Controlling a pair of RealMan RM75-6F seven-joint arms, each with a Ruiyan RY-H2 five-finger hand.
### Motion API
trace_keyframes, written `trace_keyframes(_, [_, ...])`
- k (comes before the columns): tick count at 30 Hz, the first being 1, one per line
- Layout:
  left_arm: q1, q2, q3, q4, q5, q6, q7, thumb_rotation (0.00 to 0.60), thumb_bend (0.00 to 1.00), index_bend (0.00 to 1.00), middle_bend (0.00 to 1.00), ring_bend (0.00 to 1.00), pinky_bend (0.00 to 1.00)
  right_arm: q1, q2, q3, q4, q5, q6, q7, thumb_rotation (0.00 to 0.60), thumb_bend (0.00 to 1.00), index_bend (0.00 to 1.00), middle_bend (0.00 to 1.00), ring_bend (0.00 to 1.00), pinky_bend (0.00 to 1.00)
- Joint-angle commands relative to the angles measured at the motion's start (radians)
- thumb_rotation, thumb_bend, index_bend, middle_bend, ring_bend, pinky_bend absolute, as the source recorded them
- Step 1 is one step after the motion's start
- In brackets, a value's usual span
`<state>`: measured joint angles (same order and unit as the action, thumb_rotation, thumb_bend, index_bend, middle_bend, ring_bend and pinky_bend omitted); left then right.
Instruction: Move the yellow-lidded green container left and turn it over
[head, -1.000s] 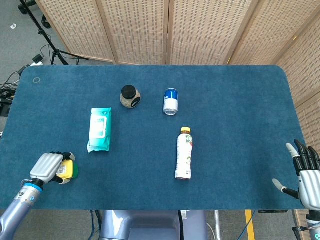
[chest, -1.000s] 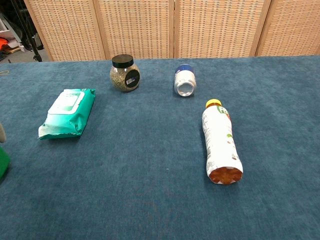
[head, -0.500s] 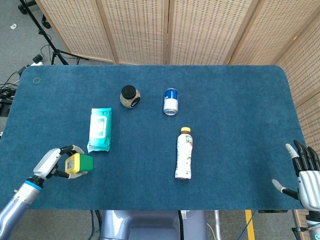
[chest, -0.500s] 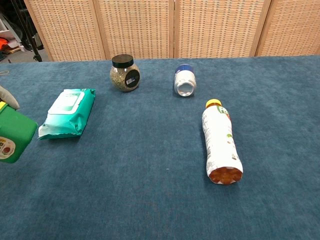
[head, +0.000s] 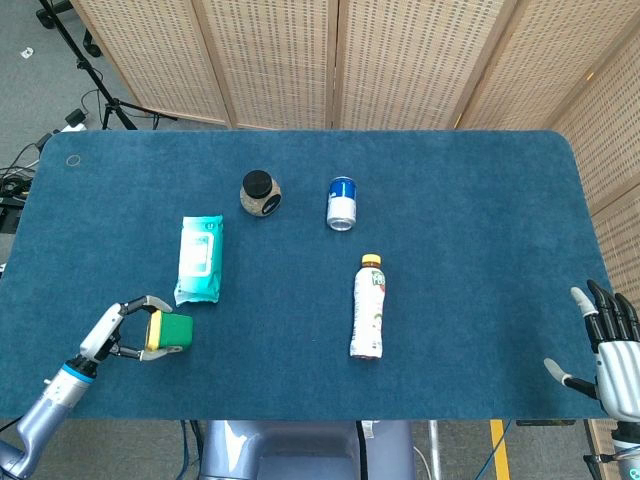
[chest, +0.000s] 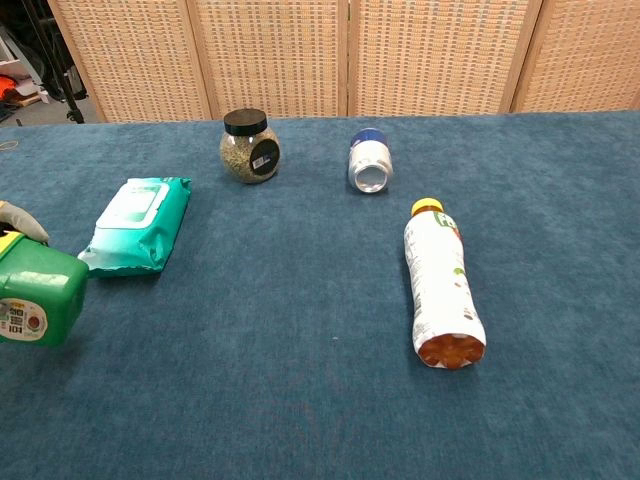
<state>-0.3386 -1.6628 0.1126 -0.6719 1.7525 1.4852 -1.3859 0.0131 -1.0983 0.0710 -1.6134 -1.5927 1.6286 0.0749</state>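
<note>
The green container is held on its side above the table's front left part, its yellow lid pointing left toward my left hand. That hand's fingers grip the container from either side. In the chest view the container is held above the cloth at the far left, with one fingertip just above it. My right hand hangs beyond the table's front right corner, fingers apart and holding nothing.
A teal wipes pack lies just behind the container. Further back stand a black-lidded jar and a blue can on its side. A yellow-capped bottle lies mid-table. A wicker screen stands behind the table.
The left hand carried the container a little right and turned it, lifting it higher, and still holds it. The right hand stayed still.
</note>
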Motion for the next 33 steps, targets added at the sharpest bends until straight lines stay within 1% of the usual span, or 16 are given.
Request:
trace_keyframes(1, [0.005,-0.039,0.026,0.07,0.002,-0.028,-0.008,0.6,0.0,0.51,0.54,0.47,0.45,0.001,-0.001,-0.001,0.0,0.001,-0.004,-0.003,0.6,0.0,0.02,0.0,0.0,0.0])
trace_keyframes(3, [0.006,-0.047,0.032,0.094,-0.005,-0.055,0.021,0.6,0.0,0.51,0.53,0.47,0.45,0.001,-0.002,0.0,-0.001,0.003,-0.004,-0.005,0.6,0.0,0.02,0.0,0.0,0.0])
trace_keyframes(4, [0.008,-0.05,0.035,0.103,-0.007,-0.063,0.035,0.6,0.0,0.51,0.47,0.43,0.44,0.001,-0.001,0.001,-0.001,0.004,-0.004,-0.005,0.6,0.0,0.02,0.0,0.0,0.0])
trace_keyframes(6, [0.01,-0.052,0.04,0.109,-0.007,-0.065,0.053,0.6,0.0,0.43,0.28,0.24,0.34,0.0,-0.001,0.001,-0.002,0.005,-0.003,-0.004,0.6,0.0,0.02,0.0,0.0,0.0])
trace_keyframes(7, [0.011,-0.05,0.044,0.109,-0.004,-0.062,0.061,0.6,0.0,0.35,0.15,0.11,0.23,0.0,0.0,0.002,-0.002,0.006,-0.002,-0.003,0.6,0.0,0.02,0.0,0.0,0.0])
trace_keyframes(8, [0.012,-0.048,0.046,0.106,-0.003,-0.052,0.065,0.6,0.0,0.26,0.05,0.03,0.14,0.0,0.0,0.002,-0.003,0.006,-0.001,-0.002,0.6,0.0,0.02,0.0,0.0,0.0])
trace_keyframes(9, [0.014,-0.044,0.046,0.102,-0.001,-0.035,0.073,0.6,0.0,0.22,0.02,0.0,0.1,-0.001,0.001,0.002,-0.003,0.006,0.0,-0.001,0.6,0.0,0.02,0.0,0.0,0.0])
trace_keyframes(11, [0.019,-0.04,0.041,0.096,-0.003,-0.009,0.103,0.6,0.0,0.16,0.0,0.0,0.05,-0.002,0.002,0.003,-0.004,0.007,0.001,0.001,0.6,0.0,0.02,0.0,0.0,0.0])
trace_keyframes(16, [0.025,-0.008,0.045,0.047,0.003,0.028,0.187,0.6,0.0,0.15,0.0,0.0,0.02,-0.003,0.002,0.003,-0.005,0.006,0.004,0.002,0.6,0.0,0.02,0.0,0.0,0.0])
trace_keyframes(20, [0.032,0.047,0.058,-0.035,0.024,0.071,0.289,0.6,0.0,0.14,0.0,0.0,0.02,-0.005,0.004,0.005,-0.006,0.007,0.008,0.006,0.6,0.0,0.02,0.0,0.0,0.0])
trace_keyframes(22, [0.027,0.103,0.071,-0.13,0.047,0.091,0.379,0.6,0.0,0.14,0.0,0.0,0.02,-0.005,0.006,0.005,-0.006,0.008,0.008,0.011,0.6,0.0,0.02,0.0,0.0,0.0])
trace_keyframes(23, [0.011,0.143,0.086,-0.194,0.08,0.09,0.467,0.6,0.0,0.14,0.0,0.0,0.02,-0.006,0.007,0.005,-0.006,0.007,0.009,0.013,0.6,0.0,0.02,0.0,0.0,0.0])
trace_keyframes(24, [-0.002,0.188,0.092,-0.283,0.087,0.064,0.547,0.6,0.0,0.14,0.0,0.0,0.02,-0.006,0.008,0.005,-0.006,0.006,0.01,0.015,0.6,0.0,0.02,0.0,0.0,0.0])
trace_keyframes(27, [-0.044,0.319,0.098,-0.568,0.072,-0.06,0.804,0.6,0.0,0.14,0.0,0.0,0.02,-0.007,0.01,0.005,-0.006,0.005,0.012,0.018,0.6,0.0,0.02,0.0,0.0,0.0])
trace_keyframes(30, [-0.081,0.431,0.085,-0.838,0.0,-0.212,1.072,0.6,0.0,0.14,0.0,0.0,0.02,-0.008,0.012,0.006,-0.008,0.005,0.015,0.025,0.6,0.0,0.02,0.0,0.0,0.0])
trace_keyframes(33, [-0.098,0.484,0.067,-0.994,-0.077,-0.306,1.26,0.6,0.0,0.14,0.0,0.0,0.02,-0.009,0.015,0.006,-0.008,0.005,0.016,0.03,0.6,0.0,0.02,0.0,0.0,0.0])
